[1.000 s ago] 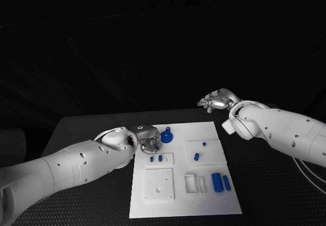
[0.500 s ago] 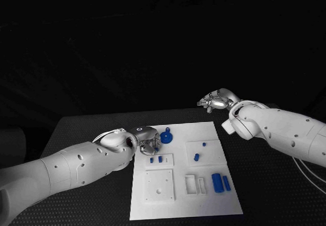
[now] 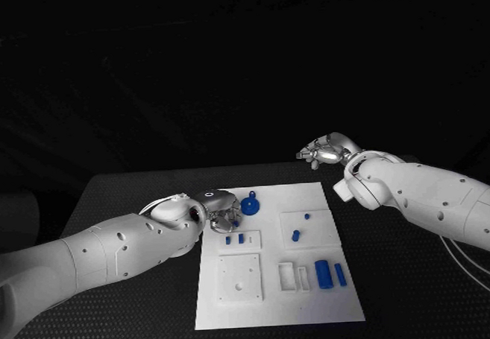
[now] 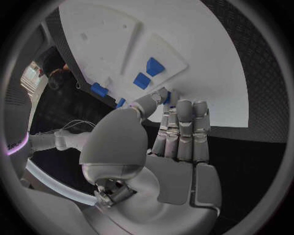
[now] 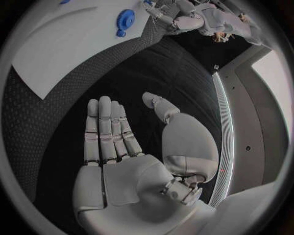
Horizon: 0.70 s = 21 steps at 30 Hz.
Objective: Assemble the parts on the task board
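The white task board [image 3: 276,302] lies in the middle of the black table. My left hand [image 3: 219,210] hovers over its far left corner, beside a blue gear-shaped part [image 3: 251,205]. In the left wrist view the thumb and a fingertip of that hand [image 4: 178,142] meet on a small blue part [image 4: 166,97]. Two short blue parts [image 3: 235,238] stand in a raised white block just below the hand. My right hand [image 3: 325,152] is held up beyond the board's far right corner, and the right wrist view shows it [image 5: 122,161] flat, with its fingers apart and nothing in it.
Two long blue cylinders [image 3: 331,274] lie at the board's right edge, next to narrow white slots [image 3: 293,276]. A white plate with holes [image 3: 238,276] sits lower left. Two small blue parts [image 3: 295,234] lie on the right block. Black table surrounds the board.
My left hand has shifted slightly over the board's far left corner. The right arm has not moved.
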Each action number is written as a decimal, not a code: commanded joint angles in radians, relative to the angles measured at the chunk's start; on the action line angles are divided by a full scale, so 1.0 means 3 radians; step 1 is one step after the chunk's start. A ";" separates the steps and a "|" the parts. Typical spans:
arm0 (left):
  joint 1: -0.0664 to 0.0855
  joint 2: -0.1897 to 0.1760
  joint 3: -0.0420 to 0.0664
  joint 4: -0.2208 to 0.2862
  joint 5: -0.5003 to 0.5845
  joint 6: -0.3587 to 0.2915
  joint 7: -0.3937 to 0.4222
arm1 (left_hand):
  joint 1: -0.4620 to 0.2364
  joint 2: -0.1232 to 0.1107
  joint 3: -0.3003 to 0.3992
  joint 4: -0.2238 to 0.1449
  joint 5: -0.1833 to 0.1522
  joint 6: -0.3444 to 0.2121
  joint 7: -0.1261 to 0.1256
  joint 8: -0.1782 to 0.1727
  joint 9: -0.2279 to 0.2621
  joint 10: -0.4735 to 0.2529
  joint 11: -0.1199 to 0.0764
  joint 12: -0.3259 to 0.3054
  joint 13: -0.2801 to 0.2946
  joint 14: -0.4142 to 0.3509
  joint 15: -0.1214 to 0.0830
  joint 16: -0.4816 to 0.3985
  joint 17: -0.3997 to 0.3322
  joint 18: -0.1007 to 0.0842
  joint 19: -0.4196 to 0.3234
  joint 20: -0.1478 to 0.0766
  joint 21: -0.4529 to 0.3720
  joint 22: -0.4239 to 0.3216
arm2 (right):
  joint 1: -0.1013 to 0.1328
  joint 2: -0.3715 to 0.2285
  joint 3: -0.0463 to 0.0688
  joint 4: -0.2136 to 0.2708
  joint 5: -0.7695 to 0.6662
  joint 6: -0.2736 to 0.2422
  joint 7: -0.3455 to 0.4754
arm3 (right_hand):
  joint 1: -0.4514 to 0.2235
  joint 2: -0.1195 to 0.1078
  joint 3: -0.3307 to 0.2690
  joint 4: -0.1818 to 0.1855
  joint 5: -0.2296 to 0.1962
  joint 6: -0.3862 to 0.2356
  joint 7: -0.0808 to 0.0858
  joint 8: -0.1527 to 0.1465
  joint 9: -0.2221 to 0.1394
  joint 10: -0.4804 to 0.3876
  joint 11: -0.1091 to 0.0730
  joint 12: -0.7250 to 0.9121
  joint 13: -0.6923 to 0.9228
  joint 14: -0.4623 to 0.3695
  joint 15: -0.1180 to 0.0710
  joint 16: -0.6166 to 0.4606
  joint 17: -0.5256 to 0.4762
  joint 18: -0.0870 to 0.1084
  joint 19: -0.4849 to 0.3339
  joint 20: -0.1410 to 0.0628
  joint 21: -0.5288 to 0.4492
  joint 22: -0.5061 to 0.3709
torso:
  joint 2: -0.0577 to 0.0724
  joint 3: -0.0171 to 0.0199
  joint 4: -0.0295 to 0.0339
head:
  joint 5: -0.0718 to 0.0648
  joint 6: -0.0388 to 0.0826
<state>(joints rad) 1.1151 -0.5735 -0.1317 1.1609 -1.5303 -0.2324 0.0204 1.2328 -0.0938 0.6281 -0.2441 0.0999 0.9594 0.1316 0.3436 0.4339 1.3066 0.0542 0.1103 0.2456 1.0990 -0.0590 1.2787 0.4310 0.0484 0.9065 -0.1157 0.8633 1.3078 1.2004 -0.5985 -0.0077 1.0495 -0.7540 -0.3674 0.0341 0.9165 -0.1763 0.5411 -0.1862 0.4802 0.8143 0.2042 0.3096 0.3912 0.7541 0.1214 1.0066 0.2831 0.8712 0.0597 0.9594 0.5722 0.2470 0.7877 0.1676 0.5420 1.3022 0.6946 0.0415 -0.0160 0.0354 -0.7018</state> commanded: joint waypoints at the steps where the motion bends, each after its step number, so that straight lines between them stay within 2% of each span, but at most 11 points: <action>1: -0.0026 0.0022 -0.0013 0.0015 0.0039 0.0096 0.0049 | -0.0008 -0.0050 -0.0004 -0.0012 -0.0022 -0.0044 0.0008 -0.0030 -0.0007 -0.0026 -0.0001 -0.0021 -0.0005 -0.0022 0.0007 0.0020 0.0005 0.0037 -0.0006 -0.0133 0.0016 0.0066 | -0.0002 -0.0002 0.0001 0.0004 -0.0013 0.0041 0.0033 | -0.0022 0.0008 -0.0005 -0.0016 0.0016 -0.0026 -0.0003 0.0015 -0.0004 -0.0016 -0.0002 0.0018 -0.0006 -0.0023 -0.0003 0.0022 -0.0006 0.0049 0.0007 0.0024 -0.0022 0.0005 | 0.0000 0.0002 -0.0004 | 0.0001 0.0000; 11: -0.0026 0.0016 -0.0014 0.0022 0.0041 0.0099 0.0040 | -0.0003 -0.0100 -0.0013 -0.0022 -0.0024 -0.0109 0.0012 -0.0067 -0.0015 -0.0019 0.0002 -0.0032 0.0000 -0.0027 0.0010 0.0030 0.0010 0.0043 -0.0010 -0.0127 0.0024 0.0067 | -0.0002 -0.0004 0.0001 0.0004 -0.0013 0.0040 0.0033 | -0.0023 0.0008 -0.0005 -0.0017 0.0016 -0.0026 -0.0003 0.0015 -0.0004 -0.0016 -0.0002 0.0019 -0.0008 -0.0023 -0.0003 0.0022 -0.0007 0.0049 0.0007 0.0024 -0.0024 0.0006 | 0.0000 0.0002 -0.0003 | -0.0005 0.0001; 21: -0.0030 0.0002 -0.0013 0.0020 0.0041 0.0033 0.0024 | 0.0004 -0.0102 -0.0013 -0.0020 -0.0023 -0.0132 0.0013 -0.0079 -0.0016 0.0010 -0.0008 -0.0023 0.0011 -0.0021 0.0001 0.0045 0.0016 0.0047 -0.0003 -0.0130 0.0032 0.0067 | -0.0002 -0.0007 0.0001 0.0005 -0.0013 0.0038 0.0033 | -0.0024 0.0008 -0.0006 -0.0017 0.0016 -0.0026 -0.0004 0.0015 -0.0005 -0.0016 -0.0002 0.0021 -0.0010 -0.0024 -0.0003 0.0023 -0.0008 0.0049 0.0007 0.0024 -0.0025 0.0007 | 0.0001 0.0000 -0.0001 | -0.0008 0.0005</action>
<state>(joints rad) 1.1104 -0.5747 -0.1339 1.1609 -1.5237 -0.2276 0.0186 1.2309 -0.1153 0.6266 -0.2481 0.0959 0.9277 0.1379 0.3246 0.4304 1.3040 0.0518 0.1052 0.2476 1.0950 -0.0553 1.2856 0.4344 0.0540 0.9039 -0.1180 0.8673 1.3075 1.2003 -0.6002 -0.0077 1.0499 -0.7540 -0.3673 0.0341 0.9165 -0.1763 0.5411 -0.1862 0.4802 0.8151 0.2034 0.3097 0.3914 0.7542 0.1214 1.0066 0.2812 0.8713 0.0596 0.9593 0.5713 0.2471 0.7877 0.1676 0.5379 1.3030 0.6947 0.0416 -0.0166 0.0328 -0.7011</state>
